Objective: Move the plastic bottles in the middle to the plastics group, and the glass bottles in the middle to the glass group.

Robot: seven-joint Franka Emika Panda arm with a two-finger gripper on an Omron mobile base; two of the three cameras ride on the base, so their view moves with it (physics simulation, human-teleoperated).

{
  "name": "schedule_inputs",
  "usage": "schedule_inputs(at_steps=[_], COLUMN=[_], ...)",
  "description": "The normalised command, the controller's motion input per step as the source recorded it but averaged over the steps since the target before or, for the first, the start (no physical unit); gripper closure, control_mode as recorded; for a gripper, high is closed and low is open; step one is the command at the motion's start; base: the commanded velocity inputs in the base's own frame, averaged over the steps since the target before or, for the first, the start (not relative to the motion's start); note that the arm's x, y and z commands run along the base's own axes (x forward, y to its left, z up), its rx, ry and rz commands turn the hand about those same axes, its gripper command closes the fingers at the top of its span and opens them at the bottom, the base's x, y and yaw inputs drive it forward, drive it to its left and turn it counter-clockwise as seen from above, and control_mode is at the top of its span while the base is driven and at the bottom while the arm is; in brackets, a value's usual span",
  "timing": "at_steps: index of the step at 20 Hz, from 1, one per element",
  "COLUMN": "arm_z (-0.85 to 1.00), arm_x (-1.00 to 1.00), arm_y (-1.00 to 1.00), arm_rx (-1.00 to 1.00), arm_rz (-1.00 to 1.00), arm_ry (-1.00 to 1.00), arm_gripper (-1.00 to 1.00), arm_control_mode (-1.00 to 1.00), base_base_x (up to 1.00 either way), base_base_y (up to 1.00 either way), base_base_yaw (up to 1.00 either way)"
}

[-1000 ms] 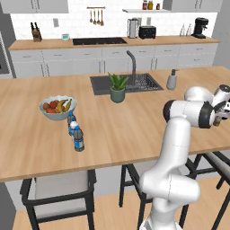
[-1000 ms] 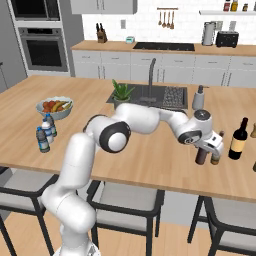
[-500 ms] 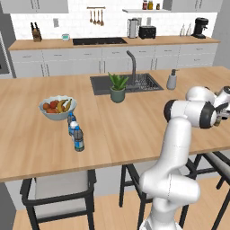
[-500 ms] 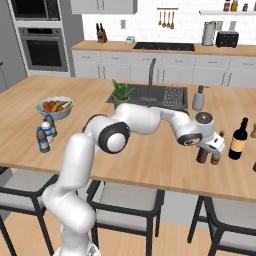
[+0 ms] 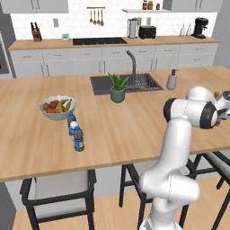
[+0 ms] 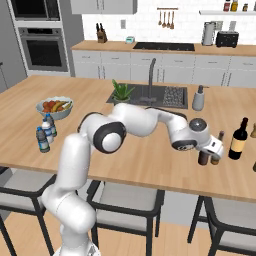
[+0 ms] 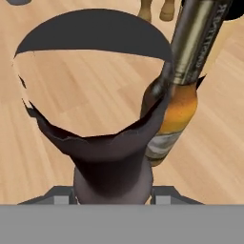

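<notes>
In the right base view my gripper [image 6: 204, 153] is near the counter's right end, shut on a slim dark brown glass bottle [image 6: 202, 159] held upright, low over the wood. The hand view shows that bottle [image 7: 112, 157] up close between my fingertips, its neck cut off by the camera. A second brown glass bottle [image 6: 216, 150] [image 7: 174, 112] stands just beyond it. The big dark wine bottle [image 6: 239, 140] of the glass group is a little farther right. Small plastic water bottles [image 5: 76, 134] [image 6: 44, 134] stand together beside the fruit bowl, far to the left.
A fruit bowl [image 5: 57, 108] sits at the left of the counter. A potted plant [image 5: 117, 87] and a soap dispenser [image 5: 171, 80] flank the sink [image 5: 126, 83]. Small wooden shakers [image 7: 155, 9] stand beyond the brown bottles. Stools line the counter's front edge [image 6: 150, 182].
The hand and the brown bottle in it have crept slightly right and down, closer to the second brown bottle. Nothing else has moved.
</notes>
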Motion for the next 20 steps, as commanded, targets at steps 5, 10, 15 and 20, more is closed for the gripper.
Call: schedule_inputs(at_steps=[5, 10, 15, 20], arm_z=[0.0, 0.0, 0.0, 0.0], arm_x=[0.0, 0.0, 0.0, 0.0], arm_y=[0.0, 0.0, 0.0, 0.0], arm_rx=[-0.01, 0.0, 0.0, 0.0], arm_rz=[0.0, 0.0, 0.0, 0.0], arm_ry=[0.01, 0.0, 0.0, 0.0], arm_gripper=[1.0, -1.0, -1.0, -1.0], arm_control_mode=[-1.0, -1.0, -1.0, -1.0], base_base_x=[0.0, 0.0, 0.0, 0.0], base_base_y=[0.0, 0.0, 0.0, 0.0], base_base_yaw=[0.0, 0.0, 0.0, 0.0])
